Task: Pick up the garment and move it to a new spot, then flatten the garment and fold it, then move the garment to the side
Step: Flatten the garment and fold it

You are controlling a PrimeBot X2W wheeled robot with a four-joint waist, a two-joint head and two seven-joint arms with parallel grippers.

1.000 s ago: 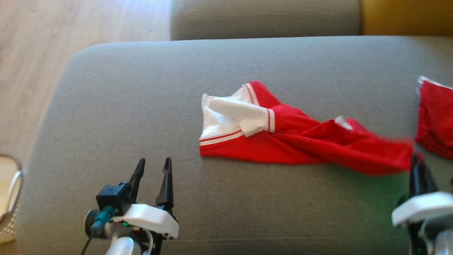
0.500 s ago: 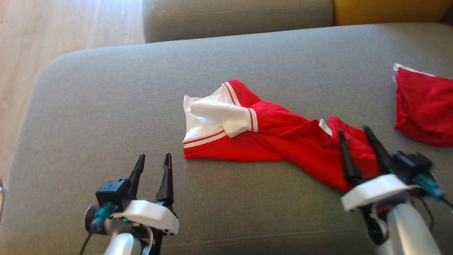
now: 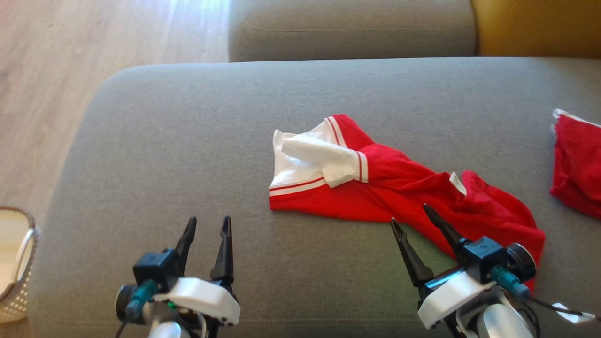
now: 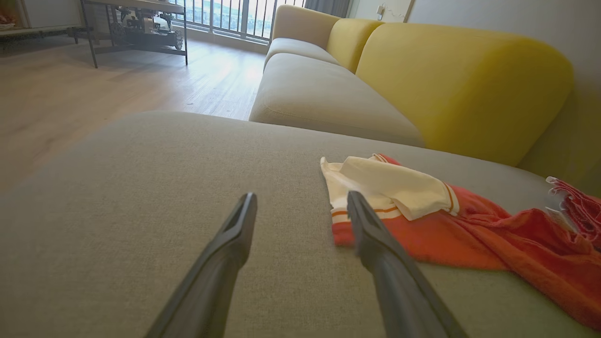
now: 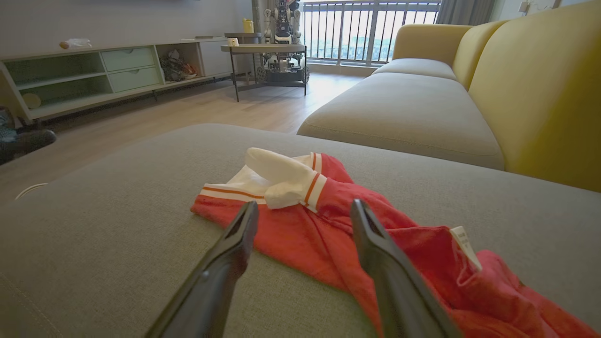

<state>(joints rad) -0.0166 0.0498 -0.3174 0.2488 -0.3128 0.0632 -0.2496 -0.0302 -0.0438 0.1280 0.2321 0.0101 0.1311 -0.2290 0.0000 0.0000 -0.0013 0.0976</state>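
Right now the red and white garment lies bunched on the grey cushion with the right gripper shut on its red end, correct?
No: the right gripper is open, its jaws spread by the red end and holding nothing, as the head view shows. The red and white garment does lie bunched on the grey cushion.

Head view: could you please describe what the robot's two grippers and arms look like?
The left gripper and right gripper look alike. Each has two long, tapering black jaws set in a white moulded housing, with a small black box-shaped module beside them. A teal connector plugs into each module and trails a dark cable. The arms below are pale silver-grey.
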